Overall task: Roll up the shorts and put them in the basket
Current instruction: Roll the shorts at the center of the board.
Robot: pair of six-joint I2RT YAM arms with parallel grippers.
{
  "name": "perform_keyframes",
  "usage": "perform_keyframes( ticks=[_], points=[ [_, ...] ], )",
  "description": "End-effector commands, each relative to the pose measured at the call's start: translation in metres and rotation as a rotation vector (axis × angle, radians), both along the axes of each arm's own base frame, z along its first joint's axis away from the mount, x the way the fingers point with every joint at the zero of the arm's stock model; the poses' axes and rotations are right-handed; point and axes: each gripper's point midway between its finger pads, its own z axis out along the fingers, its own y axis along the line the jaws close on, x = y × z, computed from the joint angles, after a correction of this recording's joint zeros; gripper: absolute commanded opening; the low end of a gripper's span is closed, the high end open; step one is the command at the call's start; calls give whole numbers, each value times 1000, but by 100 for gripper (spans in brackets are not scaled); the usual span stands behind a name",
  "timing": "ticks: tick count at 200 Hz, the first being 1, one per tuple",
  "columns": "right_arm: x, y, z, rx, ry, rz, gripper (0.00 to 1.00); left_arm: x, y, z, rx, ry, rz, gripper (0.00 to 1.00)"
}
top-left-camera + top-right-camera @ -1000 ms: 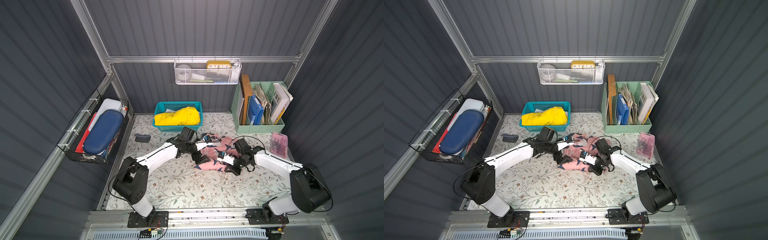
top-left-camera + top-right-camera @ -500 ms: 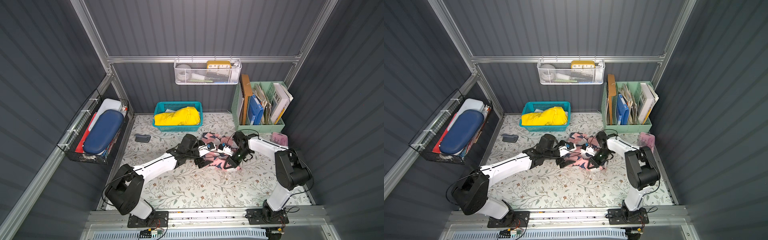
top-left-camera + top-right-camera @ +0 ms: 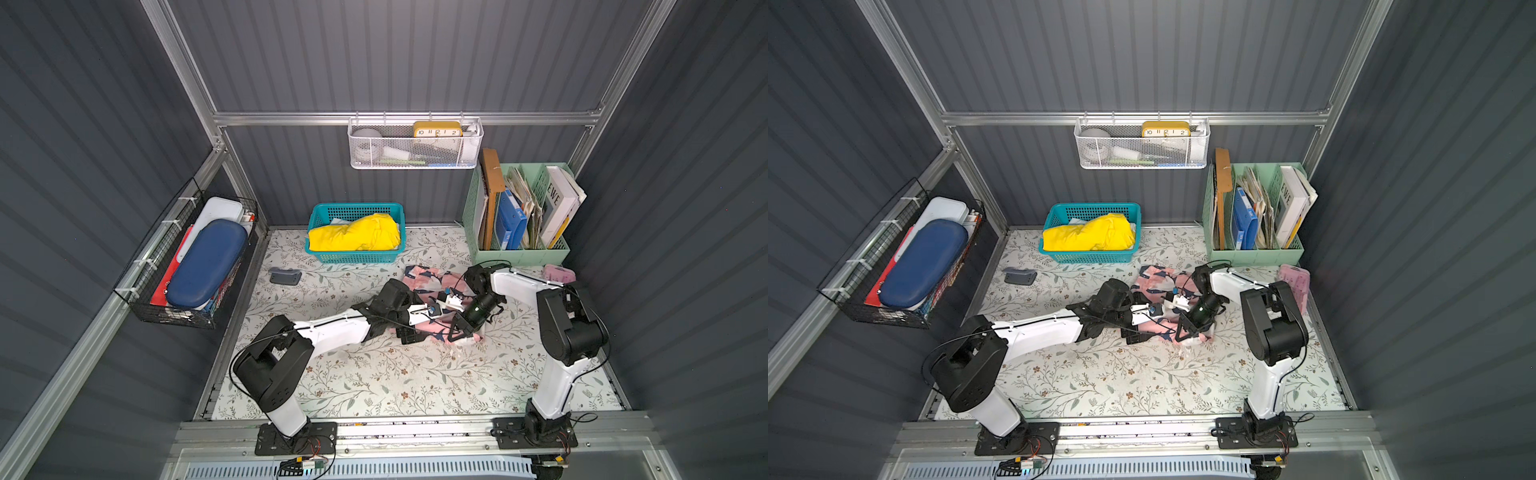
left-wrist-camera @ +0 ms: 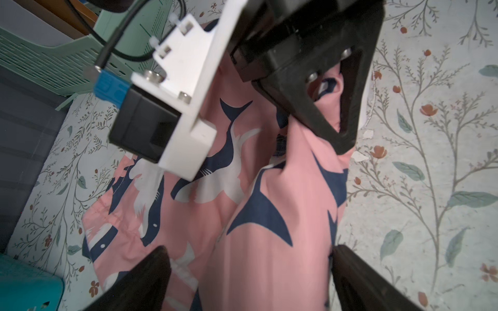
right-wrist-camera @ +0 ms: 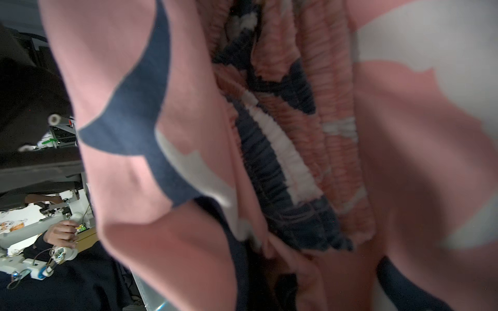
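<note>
Right jaws pinch shorts [image 4: 269,229], left jaws (spread)

Shorts [image 4: 256,269] soft matt cloth; waistband [image 5: 296,134] seemingly ribbed.

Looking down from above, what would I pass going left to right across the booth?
Black wire wall basket → small grey object → teal plastic basket → pink shark-print shorts → mint-green file organiser.

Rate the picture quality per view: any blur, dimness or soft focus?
Both top views: sharp, evenly lit, shorts readable. Left wrist view: shark print crisp; right gripper dark, showing little detail. Right wrist view: shorts fill the frame, mostly blurred; only the gathered waistband nears focus.
</note>
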Motion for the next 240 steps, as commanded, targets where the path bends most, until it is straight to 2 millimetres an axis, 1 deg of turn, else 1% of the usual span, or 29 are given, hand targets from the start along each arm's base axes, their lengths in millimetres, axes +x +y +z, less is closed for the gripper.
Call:
perform_keyframes(
  ticks=[1, 42, 67, 84, 96, 107, 112, 128, 140, 160, 174, 197, 222, 240],
  points=[
    [-2, 1, 7, 21, 56, -26, 0, 2, -3, -16, 39, -29, -25, 96],
    [-2, 3, 10, 36, 67, -23, 0, 4, -9, -33, 55, 26, -15, 91],
    [-1, 4, 13, 51, 52, -20, 0, 9, -12, -41, 63, 28, -11, 91],
    [-2, 4, 15, 57, 39, -19, 0, 10, -13, -45, 62, 27, -10, 91],
    [-1, 4, 16, 56, 28, -19, 0, 9, -11, -50, 78, 27, -10, 89],
    [-1, 5, 17, 61, 23, -20, 0, 9, -9, -55, 93, 36, -11, 84],
    [-1, 5, 18, 63, 25, -21, 0, 8, -9, -58, 100, 44, -11, 79],
    [1, 6, 19, 63, 19, -31, 0, 7, -7, -65, 120, 67, -6, 56],
    [1, 6, 20, 65, 8, -36, 0, 5, -6, -69, 137, 92, -6, 46],
    [5, 7, 21, 62, -20, -54, 0, 1, -4, -73, 150, 126, -8, 36],
    [10, 5, 20, 47, -43, -64, 0, -2, -2, -75, 159, 143, -7, 32],
    [16, 2, 18, 18, -89, -92, 15, -4, -1, -78, 173, 168, -1, 28],
    [26, -5, 16, -18, -163, -135, 27, -7, -2, -69, 162, 186, -4, 25],
    [30, -9, 17, -20, -196, -160, 30, -9, -1, -62, 159, 192, -4, 25]
  ],
)
